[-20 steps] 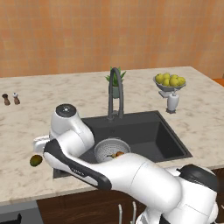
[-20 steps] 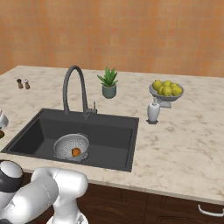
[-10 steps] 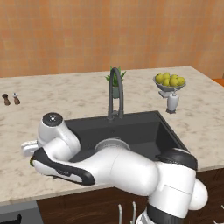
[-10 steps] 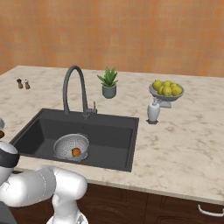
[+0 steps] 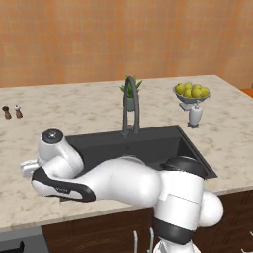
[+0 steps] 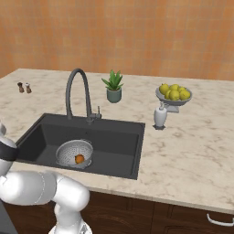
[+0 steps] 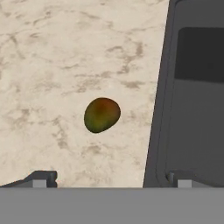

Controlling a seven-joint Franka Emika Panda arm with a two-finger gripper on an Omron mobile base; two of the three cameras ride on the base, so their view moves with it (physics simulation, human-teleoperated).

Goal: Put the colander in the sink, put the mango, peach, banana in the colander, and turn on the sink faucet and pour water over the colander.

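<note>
In the hand view my gripper (image 7: 111,179) is open above the marble counter, and its two dark fingertips (image 7: 43,177) stand far apart. The olive-green mango (image 7: 101,114) lies on the counter ahead of them, untouched, just left of the sink's rim (image 7: 161,100). The silver colander (image 6: 74,153) sits on the floor of the dark sink (image 6: 119,141) with the orange peach (image 6: 79,158) inside it. The gooseneck faucet (image 6: 77,93) stands behind the basin, and no water shows at it. The banana is out of view. My arm (image 5: 118,183) hides the sink's front left.
A potted plant (image 6: 113,86) stands behind the sink. A white soap dispenser (image 6: 160,116) and a pedestal bowl of yellow fruit (image 6: 172,93) are to its right. Two small shakers (image 6: 23,87) stand far left. Wide bare counter lies right of the sink.
My arm has swung lower and further left over the counter beside the sink. In the left base view it now covers the mango and the colander. The jaws stayed open.
</note>
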